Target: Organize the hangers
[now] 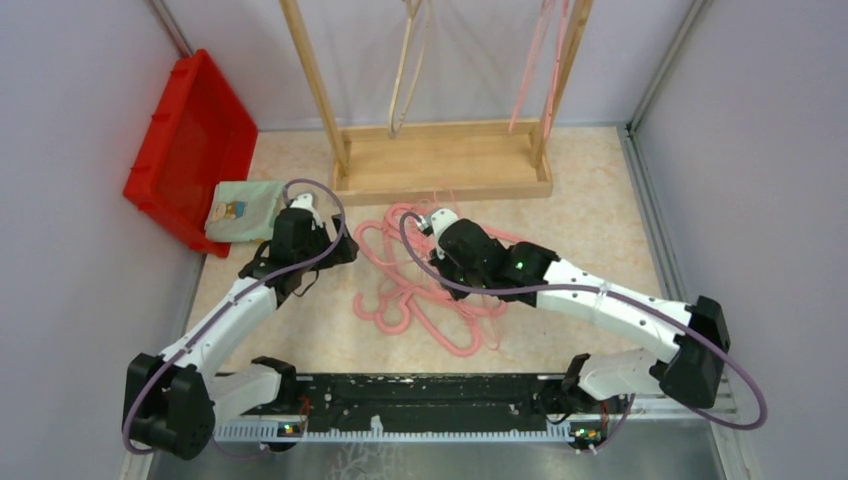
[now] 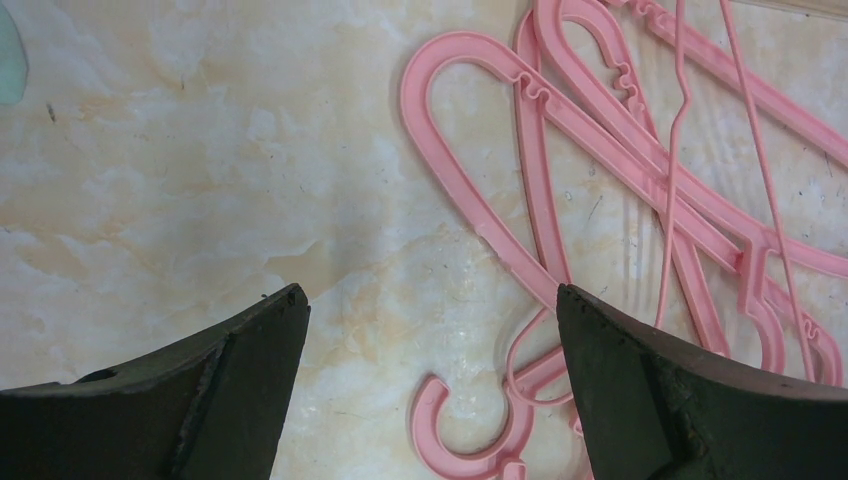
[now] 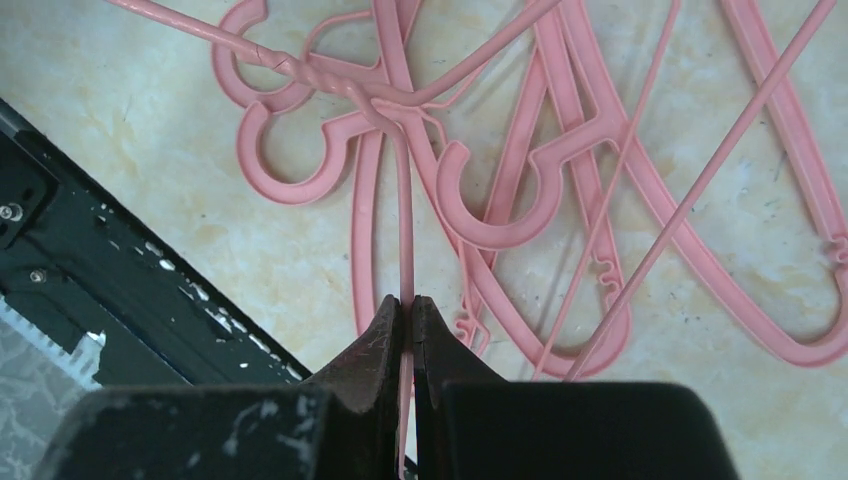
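A tangle of pink hangers (image 1: pixel 420 285) lies on the marble table in front of the wooden rack. My right gripper (image 1: pixel 455 268) is over the pile and is shut (image 3: pixel 407 300) on a thin pink wire hanger (image 3: pixel 405 200), whose twisted neck crosses the thicker pink hangers (image 3: pixel 520 190) below it. My left gripper (image 1: pixel 335 252) is open (image 2: pixel 430 300) at the pile's left edge, holding nothing. A thick pink hook (image 2: pixel 470 440) lies on the table between its fingers. A beige hanger (image 1: pixel 405 70) and some pink hangers (image 1: pixel 540 60) hang on the rack.
The wooden rack's base (image 1: pixel 440 165) stands at the back centre. A red bin (image 1: pixel 190 140) leans at the back left with a green cloth (image 1: pixel 245 210) beside it. The black base rail (image 1: pixel 400 395) runs along the near edge and shows in the right wrist view (image 3: pixel 100 260).
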Available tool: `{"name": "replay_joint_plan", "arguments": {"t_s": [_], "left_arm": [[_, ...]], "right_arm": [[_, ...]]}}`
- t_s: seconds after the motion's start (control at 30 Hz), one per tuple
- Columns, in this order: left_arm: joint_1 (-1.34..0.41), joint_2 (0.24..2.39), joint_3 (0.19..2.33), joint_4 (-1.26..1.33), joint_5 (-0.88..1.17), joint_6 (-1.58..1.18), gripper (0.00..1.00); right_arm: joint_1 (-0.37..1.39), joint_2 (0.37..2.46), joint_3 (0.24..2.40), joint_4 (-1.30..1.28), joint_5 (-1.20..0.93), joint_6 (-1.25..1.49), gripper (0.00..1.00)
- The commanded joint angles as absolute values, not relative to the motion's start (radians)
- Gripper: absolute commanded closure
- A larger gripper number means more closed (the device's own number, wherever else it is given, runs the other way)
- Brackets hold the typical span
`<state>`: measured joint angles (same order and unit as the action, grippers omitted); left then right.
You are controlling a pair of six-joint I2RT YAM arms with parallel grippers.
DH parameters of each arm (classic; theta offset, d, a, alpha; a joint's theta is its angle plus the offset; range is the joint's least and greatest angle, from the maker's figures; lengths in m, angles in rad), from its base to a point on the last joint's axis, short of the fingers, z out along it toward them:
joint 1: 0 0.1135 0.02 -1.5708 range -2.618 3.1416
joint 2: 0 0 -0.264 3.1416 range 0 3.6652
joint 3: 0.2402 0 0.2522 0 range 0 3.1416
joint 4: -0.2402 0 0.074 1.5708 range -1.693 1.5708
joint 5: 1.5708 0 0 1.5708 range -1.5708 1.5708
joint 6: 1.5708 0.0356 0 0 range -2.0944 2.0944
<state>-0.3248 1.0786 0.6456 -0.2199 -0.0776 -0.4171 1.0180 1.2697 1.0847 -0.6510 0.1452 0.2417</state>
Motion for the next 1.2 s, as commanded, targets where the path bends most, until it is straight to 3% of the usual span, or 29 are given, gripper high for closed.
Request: {"name": "replay_joint_plan", "arguments": {"t_s": [0.0, 0.33, 0.53, 0.77, 1.17], "left_arm": [[-0.327, 1.089, 0.690, -0.184, -0.066, -0.395, 0.01], [-0.327, 1.100, 0.698, -0.158, -0.047, -0.393, 0.01], [-0.327, 1.125, 0.731, -0.162, -0.040, -0.377, 0.02], [-0.327, 1.140, 0.750, -0.150, -0.040, -0.362, 0.02], [-0.327, 1.156, 0.768, -0.134, -0.038, -0.354, 0.02]], "right_arm": [[1.013, 1.227, 1.147, -0.724, 0.215, 0.282, 1.00], [0.958, 1.193, 1.390, -0.749, 0.282, 0.388, 1.00], [0.748, 1.161, 1.373, -0.640, 0.015, 0.496, 1.00], [0.699, 1.213, 1.423, -0.565, -0.149, 0.556, 1.00], [0.629, 1.332, 1.648, -0.444, -0.123, 0.594, 1.00]]}}
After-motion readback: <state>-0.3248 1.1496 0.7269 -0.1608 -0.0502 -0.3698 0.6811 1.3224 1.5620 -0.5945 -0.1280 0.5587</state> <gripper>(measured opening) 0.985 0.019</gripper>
